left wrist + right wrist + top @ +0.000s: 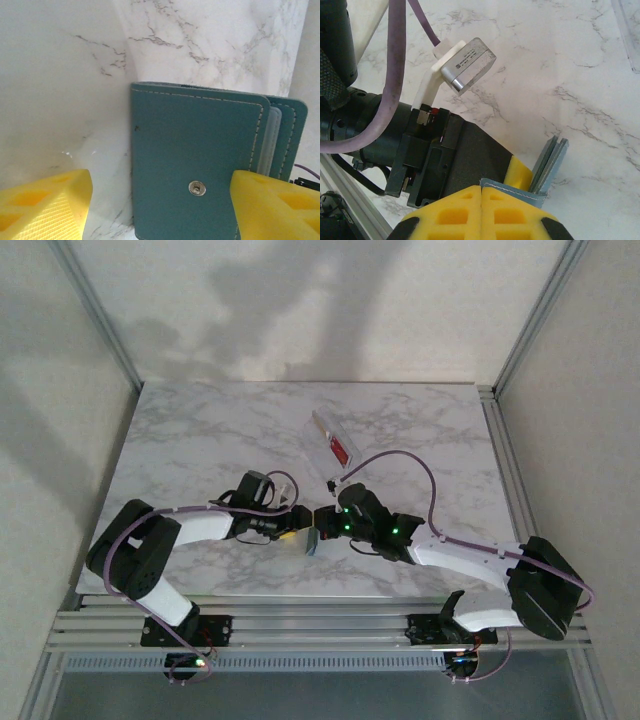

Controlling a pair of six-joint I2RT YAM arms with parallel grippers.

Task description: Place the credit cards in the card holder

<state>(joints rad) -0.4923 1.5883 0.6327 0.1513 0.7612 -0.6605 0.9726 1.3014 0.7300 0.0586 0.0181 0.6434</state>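
Observation:
The clear plastic tray (328,438) lies on the marble table (200,440) behind the grippers, with a red credit card (340,451) in it. A corner of the tray (627,30) also shows in the right wrist view. A small teal wallet (195,155) with a metal snap stands on edge between the two arms. My left gripper (160,202) is open and straddles the wallet; one yellow finger (272,205) sits at its right edge, the other stands apart from it. My right gripper (481,192) is shut on one flap of the teal wallet (547,165).
The left gripper's black body (465,150) and purple cable (395,65) crowd close to my right fingers. Aluminium frame rails run along the table's near edge (320,625) and right side (505,470). White walls enclose the table.

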